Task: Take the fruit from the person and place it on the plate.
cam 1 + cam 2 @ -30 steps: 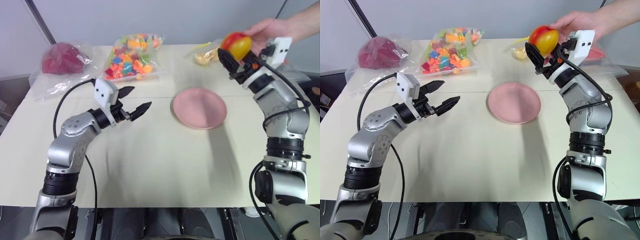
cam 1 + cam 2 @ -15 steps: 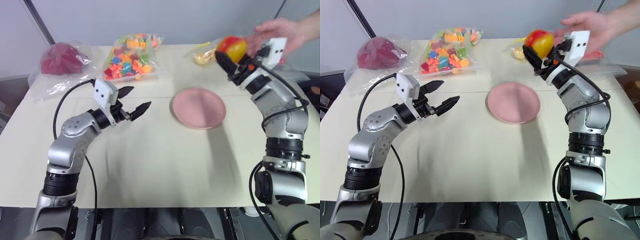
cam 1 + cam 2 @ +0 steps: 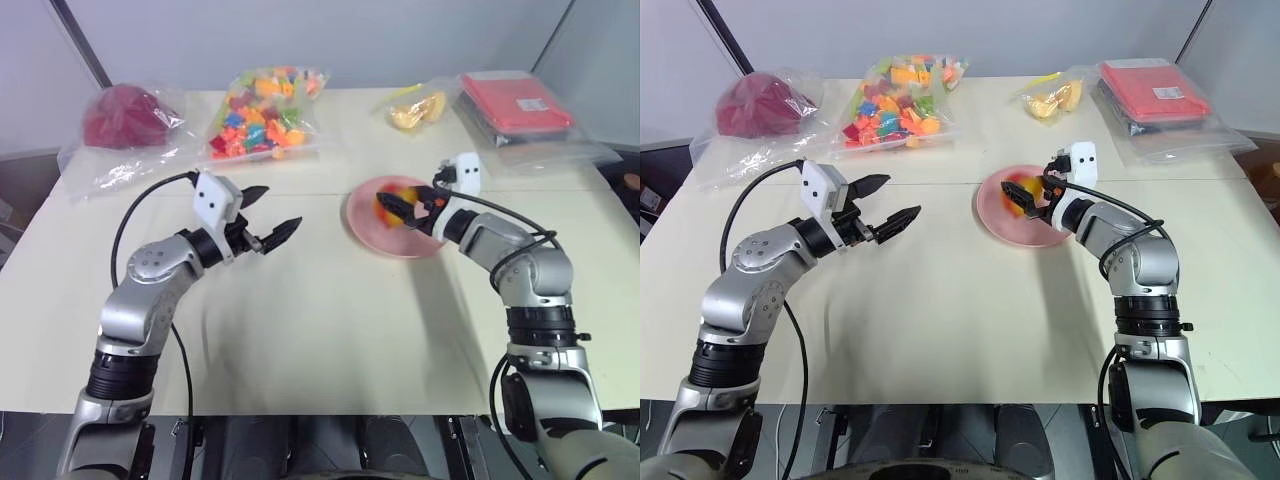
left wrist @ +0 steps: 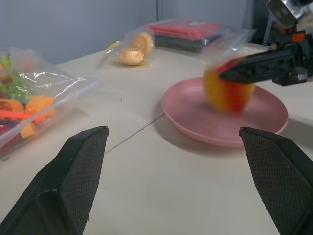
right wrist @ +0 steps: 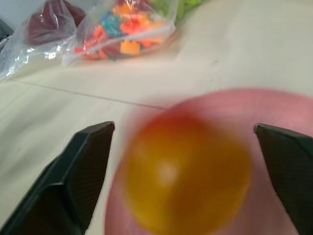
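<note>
The yellow-orange, red-blushed fruit (image 4: 229, 88) sits on the pink plate (image 3: 400, 242) at the table's middle right, blurred in the views. My right gripper (image 5: 182, 128) is low over the plate and open. Its fingers (image 5: 88, 166) stand on either side of the fruit (image 5: 190, 171), with a gap on each side. To the left of the plate, my left gripper (image 3: 280, 207) hovers open over the bare table with nothing between its fingers. The person is out of view.
Along the far edge lie a bag of colourful blocks (image 3: 262, 110), a dark red bundle in clear plastic (image 3: 125, 118), a small bag of pale yellow pieces (image 3: 418, 112) and a flat red pack (image 3: 515, 100).
My right arm came down and leftward from the person's hand to the plate, carrying the fruit, and its jaws now stand apart. The person's hand has left the view. My left arm sank slightly.
</note>
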`<state>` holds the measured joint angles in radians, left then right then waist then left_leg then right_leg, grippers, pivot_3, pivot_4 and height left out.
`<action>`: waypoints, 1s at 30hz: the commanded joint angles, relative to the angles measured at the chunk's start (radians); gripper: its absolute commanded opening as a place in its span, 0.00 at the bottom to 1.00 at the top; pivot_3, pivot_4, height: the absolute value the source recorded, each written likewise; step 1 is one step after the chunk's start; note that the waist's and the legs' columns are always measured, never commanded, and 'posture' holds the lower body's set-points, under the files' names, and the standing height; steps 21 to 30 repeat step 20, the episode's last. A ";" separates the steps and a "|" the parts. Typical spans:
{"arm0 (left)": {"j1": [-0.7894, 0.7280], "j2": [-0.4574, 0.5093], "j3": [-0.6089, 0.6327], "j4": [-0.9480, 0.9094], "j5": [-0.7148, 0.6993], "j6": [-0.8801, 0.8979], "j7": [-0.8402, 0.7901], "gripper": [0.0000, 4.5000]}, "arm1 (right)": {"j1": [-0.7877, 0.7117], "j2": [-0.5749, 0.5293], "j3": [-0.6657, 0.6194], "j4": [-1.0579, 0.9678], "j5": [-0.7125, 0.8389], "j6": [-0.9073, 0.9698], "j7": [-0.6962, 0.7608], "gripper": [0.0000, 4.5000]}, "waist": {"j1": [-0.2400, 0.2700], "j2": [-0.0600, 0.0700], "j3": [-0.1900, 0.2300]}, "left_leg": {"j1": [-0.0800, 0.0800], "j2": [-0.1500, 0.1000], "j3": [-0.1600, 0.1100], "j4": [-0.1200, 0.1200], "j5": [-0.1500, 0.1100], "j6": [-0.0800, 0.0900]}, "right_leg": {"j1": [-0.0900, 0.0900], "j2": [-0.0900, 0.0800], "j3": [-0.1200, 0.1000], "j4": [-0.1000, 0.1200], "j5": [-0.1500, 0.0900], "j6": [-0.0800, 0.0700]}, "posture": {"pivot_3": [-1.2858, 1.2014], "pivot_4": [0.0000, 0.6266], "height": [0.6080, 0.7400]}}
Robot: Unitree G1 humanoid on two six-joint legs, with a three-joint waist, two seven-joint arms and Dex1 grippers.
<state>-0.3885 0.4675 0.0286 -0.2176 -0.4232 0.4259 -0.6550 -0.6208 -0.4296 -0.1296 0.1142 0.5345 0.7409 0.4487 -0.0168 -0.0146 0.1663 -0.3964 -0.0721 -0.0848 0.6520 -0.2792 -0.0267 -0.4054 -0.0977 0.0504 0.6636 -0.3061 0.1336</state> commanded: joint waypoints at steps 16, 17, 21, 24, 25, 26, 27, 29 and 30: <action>0.048 -0.017 0.074 0.016 0.031 -0.066 0.092 1.00 | 0.108 -0.182 -0.231 -0.139 -0.046 -0.161 0.026 0.99 | 0.006 0.000 0.000 | 0.000 0.000 0.000 0.000 0.000 0.000 | 0.001 0.000 0.000 -0.001 0.000 0.000 | 0.52 0.24 1.00; 0.055 -0.026 0.089 0.028 0.034 -0.071 0.113 1.00 | 0.152 -0.201 -0.247 -0.147 -0.059 -0.181 0.037 0.99 | 0.006 0.000 0.000 | 0.000 0.000 0.000 0.000 0.000 0.000 | 0.001 0.000 0.000 -0.001 0.000 0.000 | 0.52 0.24 1.00; 0.069 -0.044 0.114 0.046 0.036 -0.083 0.148 1.00 | 0.236 -0.230 -0.278 -0.160 -0.080 -0.232 0.046 0.99 | 0.004 0.000 0.000 | 0.000 0.000 0.000 0.000 -0.001 0.001 | 0.001 0.000 0.000 0.000 0.000 0.000 | 0.52 0.24 1.00; 0.069 -0.044 0.114 0.046 0.036 -0.083 0.148 1.00 | 0.236 -0.230 -0.278 -0.160 -0.080 -0.232 0.046 0.99 | 0.004 0.000 0.000 | 0.000 0.000 0.000 0.000 -0.001 0.001 | 0.001 0.000 0.000 0.000 0.000 0.000 | 0.52 0.24 1.00; 0.069 -0.044 0.114 0.046 0.036 -0.083 0.148 1.00 | 0.236 -0.230 -0.278 -0.160 -0.080 -0.232 0.046 0.99 | 0.004 0.000 0.000 | 0.000 0.000 0.000 0.000 -0.001 0.001 | 0.001 0.000 0.000 0.000 0.000 0.000 | 0.52 0.24 1.00; 0.069 -0.044 0.114 0.046 0.036 -0.083 0.148 1.00 | 0.236 -0.230 -0.278 -0.160 -0.080 -0.232 0.046 0.99 | 0.004 0.000 0.000 | 0.000 0.000 0.000 0.000 -0.001 0.001 | 0.001 0.000 0.000 0.000 0.000 0.000 | 0.52 0.24 1.00; 0.069 -0.044 0.114 0.046 0.036 -0.083 0.148 1.00 | 0.236 -0.230 -0.278 -0.160 -0.080 -0.232 0.046 0.99 | 0.004 0.000 0.000 | 0.000 0.000 0.000 0.000 -0.001 0.001 | 0.001 0.000 0.000 0.000 0.000 0.000 | 0.52 0.24 1.00; 0.069 -0.044 0.114 0.046 0.036 -0.083 0.148 1.00 | 0.236 -0.230 -0.278 -0.160 -0.080 -0.232 0.046 0.99 | 0.004 0.000 0.000 | 0.000 0.000 0.000 0.000 -0.001 0.001 | 0.001 0.000 0.000 0.000 0.000 0.000 | 0.52 0.24 1.00; 0.069 -0.044 0.114 0.046 0.036 -0.083 0.148 1.00 | 0.236 -0.230 -0.278 -0.160 -0.080 -0.232 0.046 0.99 | 0.004 0.000 0.000 | 0.000 0.000 0.000 0.000 -0.001 0.001 | 0.001 0.000 0.000 0.000 0.000 0.000 | 0.52 0.24 1.00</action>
